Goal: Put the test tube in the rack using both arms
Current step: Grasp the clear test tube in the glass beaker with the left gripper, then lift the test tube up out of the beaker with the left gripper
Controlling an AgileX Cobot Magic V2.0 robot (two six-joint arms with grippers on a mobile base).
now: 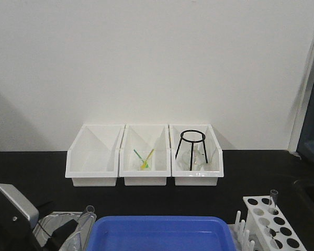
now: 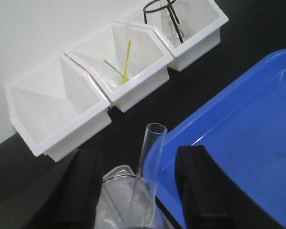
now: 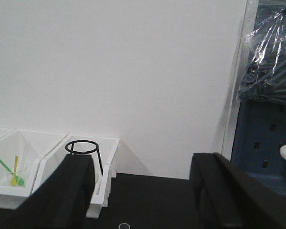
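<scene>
The left gripper stands with its jaws spread on either side of the test tube, touching neither side of it. The tube leans in a clear beaker just beside the blue tray. The right gripper gapes wide, holding nothing. The rack sits right of the tray, with a second tube upright in it.

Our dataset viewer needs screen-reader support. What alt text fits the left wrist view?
A clear test tube leans in a glass beaker between the open black fingers of the left gripper. A blue tray lies to the right, and three white bins line the wall behind.
</scene>
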